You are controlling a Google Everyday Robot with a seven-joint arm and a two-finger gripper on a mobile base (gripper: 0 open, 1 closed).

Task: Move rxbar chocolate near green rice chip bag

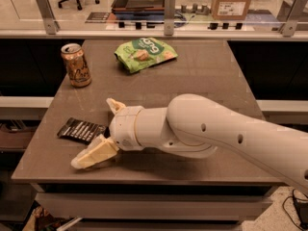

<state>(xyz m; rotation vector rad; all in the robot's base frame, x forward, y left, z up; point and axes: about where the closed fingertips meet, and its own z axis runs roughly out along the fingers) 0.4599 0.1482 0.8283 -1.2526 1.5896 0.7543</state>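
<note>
The rxbar chocolate [79, 129], a flat dark bar with pale stripes, lies on the table near the front left edge. My gripper [93, 133] is open just to the right of it, one cream finger beyond the bar's right end and the other in front of it, low over the table. The jaws hold nothing. The green rice chip bag [145, 53], a crinkled light green pouch, lies at the back middle of the table, far from the bar.
An orange-tan drink can [76, 65] stands upright at the back left. The brown table [207, 76] ends in a front edge just below the gripper. A railing with posts runs behind the table. My white arm covers the front right.
</note>
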